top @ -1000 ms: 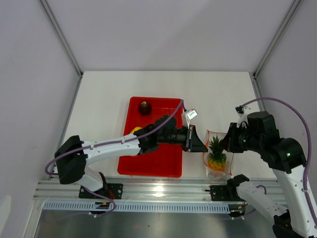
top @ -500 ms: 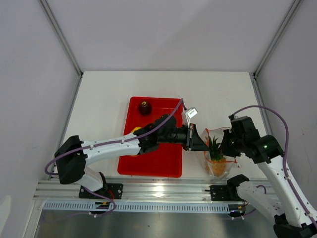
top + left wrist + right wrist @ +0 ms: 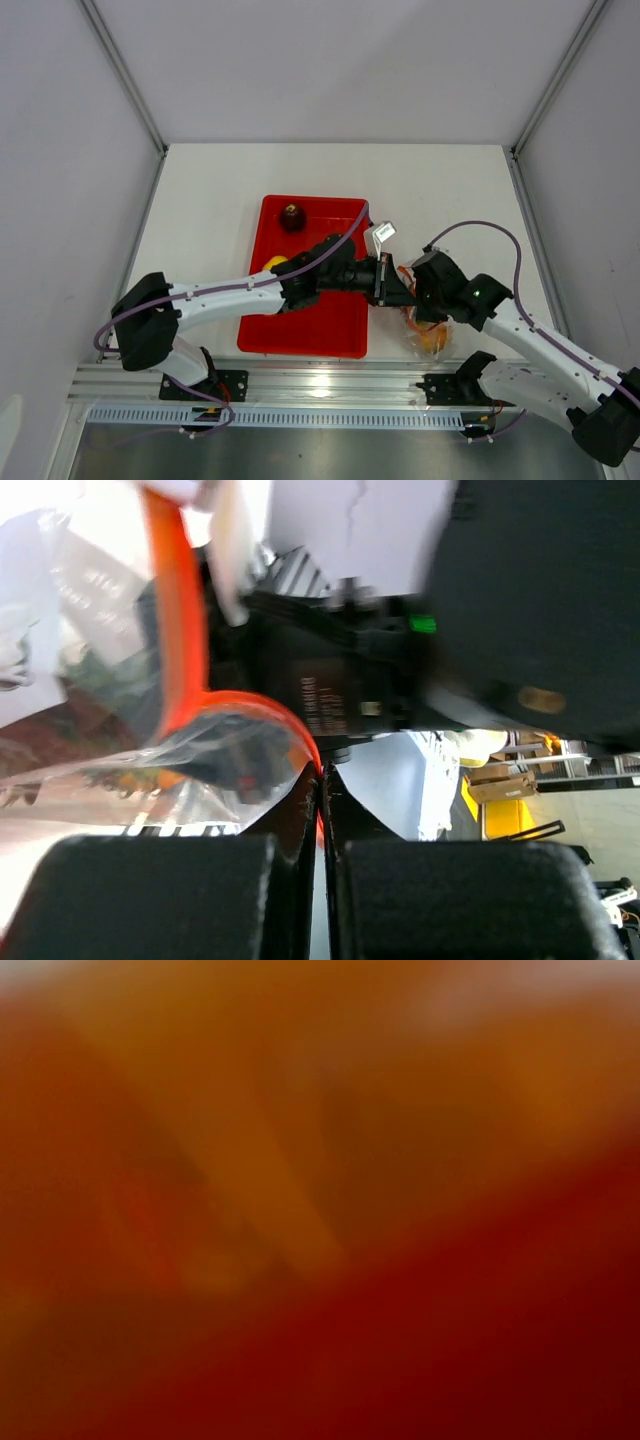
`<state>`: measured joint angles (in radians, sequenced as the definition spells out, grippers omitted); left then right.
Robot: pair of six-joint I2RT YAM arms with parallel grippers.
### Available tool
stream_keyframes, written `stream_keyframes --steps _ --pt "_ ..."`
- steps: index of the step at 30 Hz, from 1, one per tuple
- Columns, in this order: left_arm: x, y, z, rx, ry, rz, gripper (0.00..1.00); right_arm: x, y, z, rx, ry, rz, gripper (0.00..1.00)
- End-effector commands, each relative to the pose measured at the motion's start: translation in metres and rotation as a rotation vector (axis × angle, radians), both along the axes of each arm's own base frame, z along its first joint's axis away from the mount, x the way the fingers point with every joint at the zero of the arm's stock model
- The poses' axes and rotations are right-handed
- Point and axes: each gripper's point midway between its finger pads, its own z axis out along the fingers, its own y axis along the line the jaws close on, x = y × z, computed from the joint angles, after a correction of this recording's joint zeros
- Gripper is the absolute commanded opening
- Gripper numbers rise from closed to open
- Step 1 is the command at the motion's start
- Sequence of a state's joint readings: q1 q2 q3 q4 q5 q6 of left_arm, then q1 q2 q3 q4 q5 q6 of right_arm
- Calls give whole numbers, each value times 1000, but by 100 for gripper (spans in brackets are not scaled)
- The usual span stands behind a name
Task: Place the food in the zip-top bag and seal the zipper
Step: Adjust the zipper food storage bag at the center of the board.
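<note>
Top external view shows the left arm [image 3: 230, 290] stretched across the red tray [image 3: 330, 338] on the white surface [image 3: 220, 200]. Its end meets the right arm [image 3: 480, 300] just beyond the tray's right edge. The zip-top bag [image 3: 432, 340] sits there on the surface, near the front edge and largely covered by the right arm's wrist, with an orange-yellow fruit [image 3: 433, 342] showing through the clear plastic. A dark red round fruit [image 3: 291, 216] lies in the tray's far corner, and a yellow fruit [image 3: 275, 263] peeks out from under the left arm nearer the tray's middle. From the left wrist, the left fingers [image 3: 180, 895] are pressed together with the bag's edge caught between them. The red-orange zipper [image 3: 178, 630] runs down from the top, curves over the crinkled clear plastic [image 3: 120, 780] and drops into the seam between the two pads. The dark body of the other arm fills the space right behind. The right wrist picture is only an orange-red blur, too close to make anything out. The right fingers are hidden in every view; they are closed, though whether they grip anything cannot be told.
</note>
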<state>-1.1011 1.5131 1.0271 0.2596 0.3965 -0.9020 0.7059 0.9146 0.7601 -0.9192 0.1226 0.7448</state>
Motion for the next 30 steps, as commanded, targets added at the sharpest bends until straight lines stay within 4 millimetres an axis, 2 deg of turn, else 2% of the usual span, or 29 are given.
stream_keyframes --steps 1,3,5,6,7,11,13,14,16,17,18,21,23,24,27,30 --pt "6 7 6 -29 -10 29 1 19 9 8 28 -87 -65 0" --pt "5 9 4 -26 -10 29 1 22 2 21 7 -129 -74 0" --pt "5 11 2 -22 -9 30 1 27 -7 51 -1 -200 -81 0" --pt "5 12 0 -19 -8 30 0 25 -14 57 -21 -201 -83 0" --pt "5 11 1 -22 -12 28 1 30 -18 77 -8 -235 -101 0" --pt "3 11 3 -31 -8 24 1 38 -31 91 -37 -241 -97 0" --pt "2 12 5 -37 -5 18 0 42 -35 87 -55 -231 -95 0" --pt "1 13 7 -40 -7 18 1 42 -35 79 -64 -215 -92 0" --pt "1 15 11 -47 -16 24 1 46 -29 69 -46 -216 -87 0" --pt "2 15 13 -47 -17 25 1 40 -27 50 -49 -170 -70 0" --pt "2 15 14 -48 -19 26 0 43 -20 43 -20 -168 -80 0" --pt "2 15 14 -47 -20 27 1 28 0 6 -5 -104 -31 0" --pt "2 15 10 -37 -14 26 1 16 18 -5 10 -95 -5 0" --pt "2 15 7 -33 -11 26 1 11 19 -13 8 -78 -20 0" --pt "2 14 2 -24 -8 26 1 7 14 -12 -17 -83 -15 0" --pt "3 15 0 -19 -9 27 1 19 -1 22 -53 -162 -34 0"
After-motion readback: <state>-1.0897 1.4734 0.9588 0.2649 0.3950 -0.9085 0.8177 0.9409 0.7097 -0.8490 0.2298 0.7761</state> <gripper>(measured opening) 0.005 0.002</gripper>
